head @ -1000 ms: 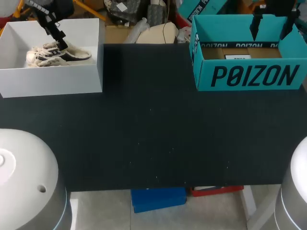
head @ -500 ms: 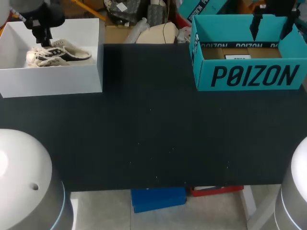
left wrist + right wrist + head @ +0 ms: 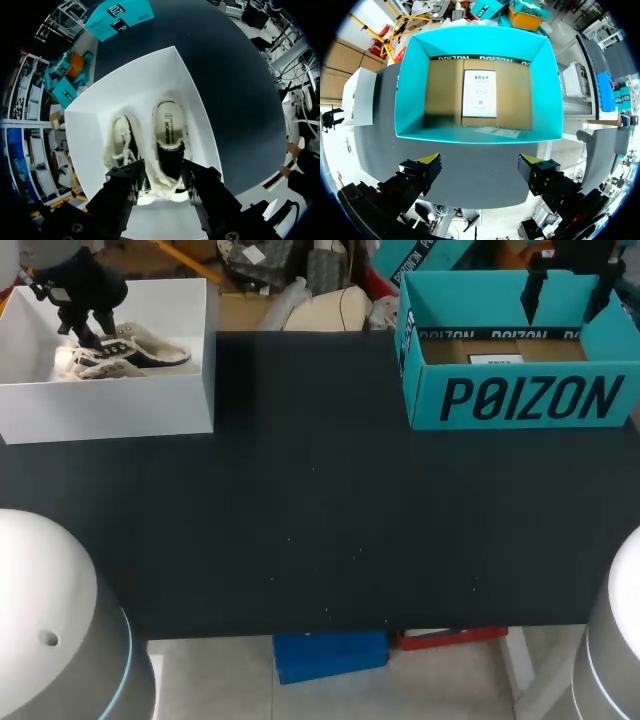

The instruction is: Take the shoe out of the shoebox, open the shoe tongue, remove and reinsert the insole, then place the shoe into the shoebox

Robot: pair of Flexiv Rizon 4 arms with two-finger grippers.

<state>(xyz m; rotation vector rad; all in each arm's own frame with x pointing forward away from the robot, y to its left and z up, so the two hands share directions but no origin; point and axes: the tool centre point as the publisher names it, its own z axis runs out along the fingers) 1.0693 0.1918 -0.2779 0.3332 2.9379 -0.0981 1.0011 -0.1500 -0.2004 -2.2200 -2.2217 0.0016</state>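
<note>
- The left arm (image 3: 60,280) is seen coming in from the left corner, bent down over the white box (image 3: 110,405), with its wrist pointed almost straight down.
- The left gripper (image 3: 162,175) is coming down near the rim height of that box; its fingers (image 3: 125,177) are spread moderately.
- A shoe (image 3: 167,135) with a dark opening and a fluffy cream edge lies directly under and ahead of this gripper, its near end below the two fingers. Contact on both sides cannot be made out.
- A second shoe (image 3: 120,145) is found just beside the first, ahead of one finger and inside the same box.
- The right gripper (image 3: 480,165) is held high over the near wall of the teal box (image 3: 470,40), pointed down into it.
- Its yellow-tipped fingers (image 3: 427,161) are spread wide, and nothing is held between them.
- Ahead of the right gripper, a white label (image 3: 480,92) is seen flat on the box's brown floor.
- Both boxes are set on the dark table (image 3: 320,520), well apart.
</note>
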